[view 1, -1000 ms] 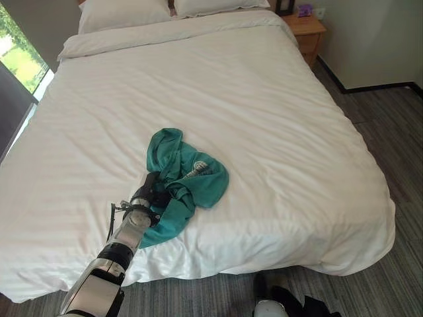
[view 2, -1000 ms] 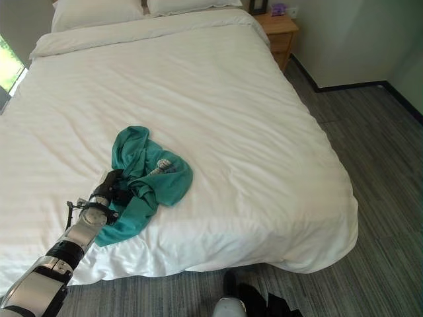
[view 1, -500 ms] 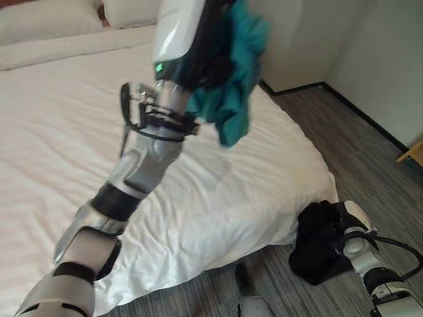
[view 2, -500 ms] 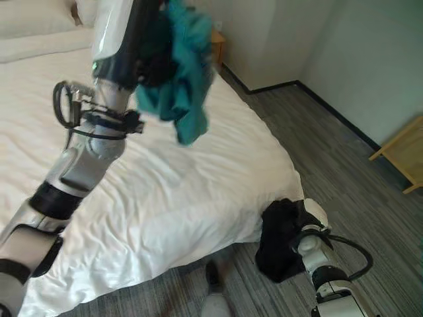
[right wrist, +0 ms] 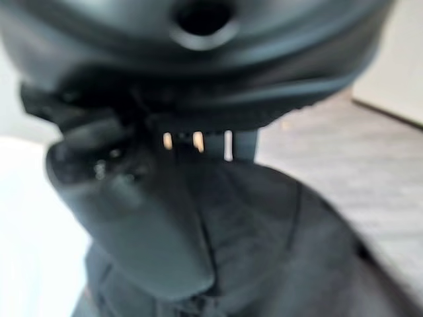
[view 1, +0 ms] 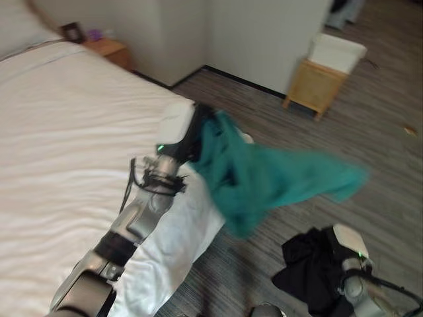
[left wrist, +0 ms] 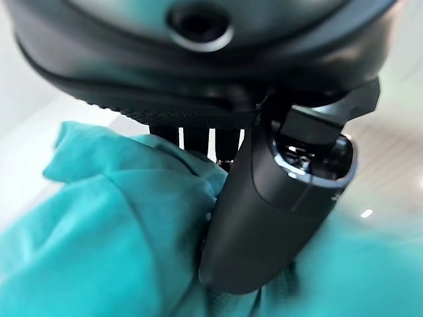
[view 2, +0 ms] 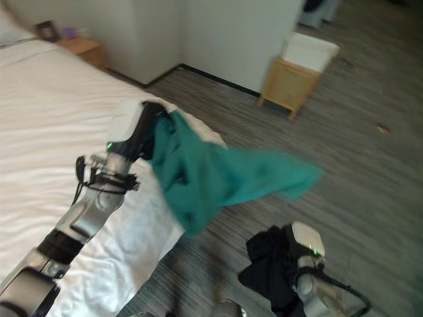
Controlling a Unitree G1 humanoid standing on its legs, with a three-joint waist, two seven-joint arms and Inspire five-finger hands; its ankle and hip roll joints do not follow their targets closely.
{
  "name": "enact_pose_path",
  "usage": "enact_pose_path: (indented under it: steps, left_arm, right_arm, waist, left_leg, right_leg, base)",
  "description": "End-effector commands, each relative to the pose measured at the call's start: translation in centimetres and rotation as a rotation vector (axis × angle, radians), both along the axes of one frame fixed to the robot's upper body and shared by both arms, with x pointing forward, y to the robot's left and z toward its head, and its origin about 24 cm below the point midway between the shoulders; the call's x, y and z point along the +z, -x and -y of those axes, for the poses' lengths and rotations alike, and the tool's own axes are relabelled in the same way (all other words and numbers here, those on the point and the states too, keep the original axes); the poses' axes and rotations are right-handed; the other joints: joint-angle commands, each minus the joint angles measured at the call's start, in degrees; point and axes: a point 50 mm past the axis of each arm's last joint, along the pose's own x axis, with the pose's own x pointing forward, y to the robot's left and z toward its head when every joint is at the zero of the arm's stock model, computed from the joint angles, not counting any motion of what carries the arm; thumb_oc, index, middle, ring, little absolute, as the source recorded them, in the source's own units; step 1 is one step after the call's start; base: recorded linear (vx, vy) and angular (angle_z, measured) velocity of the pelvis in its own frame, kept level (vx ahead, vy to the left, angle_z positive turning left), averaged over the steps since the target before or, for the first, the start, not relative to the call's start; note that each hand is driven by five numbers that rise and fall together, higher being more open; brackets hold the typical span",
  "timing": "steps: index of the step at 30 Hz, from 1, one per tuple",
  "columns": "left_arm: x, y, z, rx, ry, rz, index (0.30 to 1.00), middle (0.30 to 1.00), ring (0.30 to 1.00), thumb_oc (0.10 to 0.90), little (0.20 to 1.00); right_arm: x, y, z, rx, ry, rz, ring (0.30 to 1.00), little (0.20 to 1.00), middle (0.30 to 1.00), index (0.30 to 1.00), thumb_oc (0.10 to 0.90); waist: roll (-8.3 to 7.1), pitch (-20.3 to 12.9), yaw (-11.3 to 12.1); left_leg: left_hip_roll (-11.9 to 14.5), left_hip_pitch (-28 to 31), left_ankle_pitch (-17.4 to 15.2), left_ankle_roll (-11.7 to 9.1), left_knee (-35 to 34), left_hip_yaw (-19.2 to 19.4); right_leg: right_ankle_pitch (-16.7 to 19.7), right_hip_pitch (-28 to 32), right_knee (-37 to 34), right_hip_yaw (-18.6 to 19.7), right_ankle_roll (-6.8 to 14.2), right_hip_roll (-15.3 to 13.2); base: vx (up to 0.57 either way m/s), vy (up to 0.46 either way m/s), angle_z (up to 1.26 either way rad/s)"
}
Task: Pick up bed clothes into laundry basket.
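Left arm raised and bent at the elbow over the edge of the white-sheeted bed (view 1: 59,132), left hand (view 1: 188,135) up high with fingers (left wrist: 198,139) and thumb clamped on a crumpled teal cotton shirt (view 1: 264,181). Shirt hangs off the hand in mid-air, streaming out over the grey striped floor (view 1: 370,119), off the bed. Right hand (view 1: 344,247) in mid-air well above the floor, thumb and fingers closed on a bunched black fabric item (view 1: 307,267). Small wooden side table (view 1: 317,82) against the wall.
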Motion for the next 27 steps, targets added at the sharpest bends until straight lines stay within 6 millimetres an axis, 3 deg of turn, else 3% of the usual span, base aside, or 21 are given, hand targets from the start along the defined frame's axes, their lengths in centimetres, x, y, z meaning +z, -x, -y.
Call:
enact_pose_path:
  steps: [1,4,6,7,8,9,11,14,15,16,18,19,21,22,23,26,27]
  left_arm:
    - [3.2,1.5,-0.2,-0.025,0.120,0.186,0.300,0.300,0.300,0.400,0.300]
    - [0.8,2.1,-1.9,0.056,0.091,0.099,0.300,0.300,0.300,0.400,0.300]
    - [-0.1,2.1,-2.3,0.089,0.068,0.074,0.300,0.300,0.300,0.400,0.300]
    - [-1.4,1.7,-2.5,0.128,0.041,0.026,0.300,0.300,0.300,0.400,0.300]
    - [-2.9,1.8,-2.8,0.163,0.036,-0.026,0.300,0.300,0.300,0.400,0.300]
    - [-2.9,1.8,-2.8,0.166,0.037,-0.023,0.300,0.300,0.300,0.400,0.300]
    - [-4.1,2.1,-2.7,0.178,0.051,-0.065,0.300,0.300,0.300,0.400,0.300]
    - [-5.5,3.1,-2.9,0.183,0.063,-0.112,0.300,0.300,0.300,0.400,0.300]
    - [-5.6,3.6,-3.7,0.200,0.072,-0.120,0.300,0.300,0.300,0.400,0.300]
    - [-5.6,3.6,-3.7,0.199,0.072,-0.120,0.300,0.300,0.300,0.400,0.300]
    - [-5.3,2.9,-4.7,0.233,0.103,-0.136,0.300,0.300,0.300,0.400,0.300]
    - [-5.0,2.6,-4.7,0.223,0.143,-0.141,0.300,0.300,0.300,0.400,0.300]
    - [-4.8,2.5,-4.9,0.220,0.176,-0.143,0.300,0.300,0.300,0.400,0.300]
    - [-4.8,2.5,-4.9,0.212,0.215,-0.150,0.300,0.300,0.300,0.400,0.300]
    - [-5.2,2.8,-5.1,0.210,0.335,-0.183,0.300,0.300,0.300,0.400,0.300]
    - [-5.2,2.9,-5.3,0.213,0.338,-0.183,0.300,0.300,0.300,0.400,0.300]
    - [-5.4,3.1,-5.5,0.216,0.402,-0.198,0.300,0.300,0.300,0.400,0.300]
  right_arm:
    - [9.4,-5.4,-0.3,0.100,0.156,0.395,0.300,0.300,0.300,0.300,0.400]
    - [9.3,-5.9,-1.8,0.147,0.125,0.404,0.300,0.300,0.300,0.300,0.400]
    - [9.3,-5.9,-2.3,0.168,0.117,0.407,0.300,0.300,0.300,0.300,0.400]
    - [8.9,-5.9,-3.1,0.192,0.085,0.407,0.300,0.300,0.300,0.300,0.400]
    - [9.4,-6.0,-4.5,0.243,0.056,0.441,0.300,0.300,0.300,0.300,0.400]
    - [9.5,-6.1,-4.6,0.245,0.057,0.442,0.300,0.300,0.300,0.300,0.400]
    - [9.6,-6.3,-5.7,0.285,0.015,0.453,0.300,0.300,0.300,0.300,0.400]
    - [8.1,-5.8,-7.1,0.321,-0.066,0.399,0.300,0.300,0.300,0.300,0.400]
    - [13.1,-4.8,-4.5,0.309,-0.125,0.551,0.300,0.300,0.300,0.300,0.400]
    - [13.1,-4.8,-4.5,0.308,-0.125,0.551,0.300,0.300,0.300,0.300,0.400]
    - [14.8,-5.0,-4.8,0.369,-0.242,0.567,0.300,0.300,0.300,0.300,0.400]
    - [15.9,-5.7,-5.0,0.388,-0.284,0.587,0.300,0.300,0.300,0.300,0.400]
    - [16.0,-6.1,-5.0,0.393,-0.276,0.571,0.300,0.300,0.300,0.300,0.400]
    - [15.9,-6.3,-4.9,0.387,-0.278,0.554,0.300,0.300,0.300,0.300,0.400]
    - [15.6,-6.8,-5.4,0.399,-0.279,0.513,0.300,0.300,0.300,0.300,0.400]
    - [15.6,-6.9,-5.6,0.403,-0.279,0.512,0.300,0.300,0.300,0.300,0.400]
    - [15.4,-7.1,-5.9,0.412,-0.286,0.491,0.300,0.300,0.300,0.300,0.400]
  waist:
    - [0.07,-4.52,5.77]
    - [-0.47,-5.29,7.18]
    - [-0.18,-5.47,7.08]
    - [0.09,-4.62,6.54]
    - [0.94,-3.22,6.68]
    - [1.25,-3.06,6.63]
    - [2.21,-2.05,7.96]
    - [2.70,-1.96,8.46]
    - [2.51,-2.17,7.61]
    - [2.52,-2.17,7.70]
    - [2.42,-2.28,7.97]
    - [2.62,-1.89,9.03]
    - [2.63,-1.51,9.43]
    - [2.72,-1.25,9.87]
    - [2.80,-1.04,10.73]
    - [2.63,-0.90,10.71]
    - [2.56,-0.88,11.27]
  left_leg:
    - [8.65,1.75,12.14,-8.79,-14.01,2.45]
    - [12.34,0.92,14.67,-11.35,-12.20,5.62]
    - [14.40,0.04,15.41,-12.90,-10.56,6.02]
    - [17.75,-2.03,15.53,-14.54,-4.37,6.58]
    - [19.22,-4.09,16.36,-16.03,1.24,3.67]
    - [20.12,-4.57,16.07,-16.40,2.53,3.46]
    - [17.79,-6.55,15.35,-16.67,3.35,-3.15]
    - [13.43,-7.17,13.48,-14.55,-0.72,-8.83]
    - [12.77,-6.62,13.99,-14.68,-2.98,-9.62]
    - [12.76,-6.59,14.00,-14.68,-3.01,-9.59]
    - [10.49,-9.20,16.96,-14.53,-7.54,-13.35]
    - [10.43,-12.55,19.73,-14.95,-9.38,-14.40]
    - [10.93,-13.81,20.92,-15.31,-10.95,-13.75]
    - [11.92,-14.99,21.61,-15.57,-11.84,-12.72]
    - [14.53,-16.94,22.79,-15.91,-13.42,-10.59]
    - [14.51,-16.64,22.54,-16.07,-13.34,-10.32]
    - [17.47,-18.64,23.64,-16.37,-13.70,-8.26]
  right_leg:
    - [2.03,6.45,-4.24,-5.97,3.17,-0.84]
    - [0.28,8.34,-15.13,-5.15,1.53,4.68]
    - [0.94,9.19,-18.97,-4.14,0.67,6.70]
    - [0.99,10.18,-22.41,-2.88,-0.34,8.49]
    - [-1.16,10.79,-22.95,-0.88,-1.38,9.46]
    - [-1.40,10.84,-22.96,-0.81,-1.78,9.98]
    - [-2.33,10.89,-23.11,1.34,-2.20,10.22]
    - [-1.58,10.46,-23.11,2.28,-2.29,9.99]
    - [-1.60,10.20,-23.11,3.17,-1.99,10.29]
    - [-1.60,10.20,-23.11,3.19,-1.99,10.28]
    - [-2.68,11.20,-23.11,5.54,-1.88,11.81]
    - [-3.27,12.40,-23.11,6.25,-1.85,12.61]
    - [-3.76,13.12,-23.11,6.42,-1.72,12.81]
    - [-4.36,13.93,-23.11,6.39,-1.48,12.87]
    - [-5.59,15.56,-23.11,6.75,-1.03,12.81]
    - [-5.80,15.72,-23.11,6.98,-1.06,12.65]
    - [-6.70,17.08,-23.11,7.19,-0.75,12.58]
  base:
    - [-0.08,-0.202,-1.73]
    - [-0.10,-0.355,-1.38]
    - [-0.04,-0.314,-0.55]
    - [-0.05,-0.324,-0.05]
    - [-0.06,-0.326,0.31]
    - [-0.04,-0.140,0.07]
    - [-0.04,-0.048,-0.57]
    - [0.04,-0.022,-0.81]
    - [0.08,0.007,-0.38]
    - [0.19,-0.034,-0.36]
    - [0.35,-0.043,-0.43]
    - [0.31,-0.017,-0.43]
    - [0.24,0.025,-0.69]
    - [0.47,0.119,-0.48]
    - [0.38,0.103,-0.15]
    - [0.18,0.056,-0.29]
    - [0.28,0.085,-0.10]
